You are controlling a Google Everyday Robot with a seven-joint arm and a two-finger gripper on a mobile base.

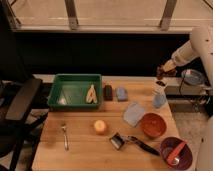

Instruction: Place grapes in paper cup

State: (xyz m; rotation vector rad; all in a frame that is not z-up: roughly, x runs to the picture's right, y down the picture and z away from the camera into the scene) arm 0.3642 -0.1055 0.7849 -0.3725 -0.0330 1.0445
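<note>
In the camera view the gripper (163, 71) hangs over the far right corner of the surface (80, 150), directly above the paper cup (160, 85). A dark clump sits at its tip, which I take to be the grapes (162, 74); the gripper looks closed around them, holding them above the cup's rim and apart from it. The cup stands at the far right edge, touching or just behind the blue cup (159, 99).

By my reading the task is nearly done: the grapes are lifted and carried over, and what remains is to lower them a little and let go into the cup.

Room is tight there. The right edge is close, the blue cup crowds the near side, and the orange bowl (152, 125) lies nearer still. Above the cup the way down is open.
</note>
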